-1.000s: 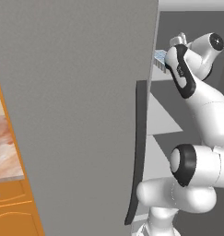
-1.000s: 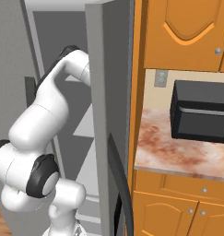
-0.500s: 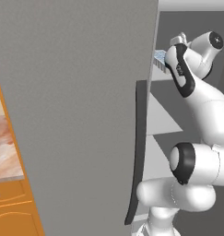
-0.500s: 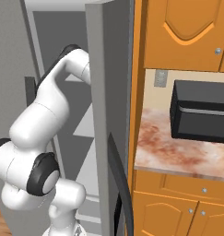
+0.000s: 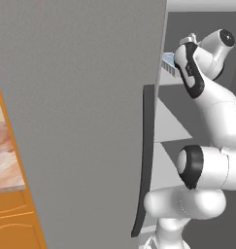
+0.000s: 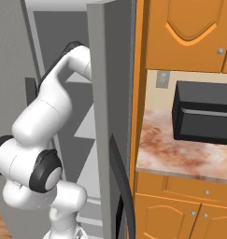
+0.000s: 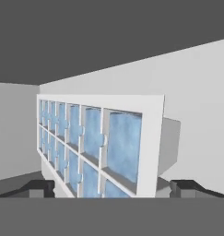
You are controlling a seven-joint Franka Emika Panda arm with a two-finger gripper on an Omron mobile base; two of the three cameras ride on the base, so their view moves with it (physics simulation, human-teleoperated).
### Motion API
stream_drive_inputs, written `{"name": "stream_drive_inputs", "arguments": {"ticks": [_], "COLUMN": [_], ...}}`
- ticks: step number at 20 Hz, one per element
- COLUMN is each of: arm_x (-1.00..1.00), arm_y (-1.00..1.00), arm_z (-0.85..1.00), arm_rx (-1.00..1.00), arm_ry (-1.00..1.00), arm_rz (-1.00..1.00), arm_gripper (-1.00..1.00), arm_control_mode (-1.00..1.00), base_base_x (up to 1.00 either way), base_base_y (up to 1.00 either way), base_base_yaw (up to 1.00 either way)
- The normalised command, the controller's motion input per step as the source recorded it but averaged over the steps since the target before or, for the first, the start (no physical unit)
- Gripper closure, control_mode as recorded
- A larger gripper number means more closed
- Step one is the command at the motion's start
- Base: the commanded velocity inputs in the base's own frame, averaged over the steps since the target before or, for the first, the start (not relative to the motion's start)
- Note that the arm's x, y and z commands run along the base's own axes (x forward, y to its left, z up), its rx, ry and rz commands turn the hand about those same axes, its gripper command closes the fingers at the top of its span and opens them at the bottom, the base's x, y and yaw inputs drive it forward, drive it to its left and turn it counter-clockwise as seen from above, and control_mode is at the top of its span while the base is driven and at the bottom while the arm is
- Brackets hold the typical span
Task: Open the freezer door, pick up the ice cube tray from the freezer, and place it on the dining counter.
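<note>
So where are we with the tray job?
Done: the freezer door stands open and the arm reaches inside. In hand: the open tool straddles the tray on its shelf, fingertips on either side, jaws not closed. Left: grip it, lift it out and carry it to the dining counter.

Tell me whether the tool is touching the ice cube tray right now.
Apart. In the hand view the tool stands open, its fingertips well out on either side of the ice cube tray, with clear gaps to its edges.
</note>
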Motion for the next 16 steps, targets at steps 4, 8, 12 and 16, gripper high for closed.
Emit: {"name": "stream_drive_inputs", "arguments": {"ticks": [4,8,12,16], "arm_x": [0.5,0.5,0.5,0.4], "arm_y": [0.0,0.0,0.0,0.0], "arm_z": [0.0,0.0,0.0,0.0], "arm_rx": [0.0,0.0,0.0,0.0], "arm_ry": [0.02,0.01,0.0,0.01], "arm_rz": [0.0,0.0,0.0,0.0], "arm_gripper": [-1.0,-1.0,-1.0,-1.0], "arm_control_mode": [-1.0,-1.0,-1.0,-1.0], "base_base_x": [0.0,0.0,0.0,0.0], "base_base_y": [0.0,0.0,0.0,0.0], "base_base_yaw": [0.0,0.0,0.0,0.0]}}
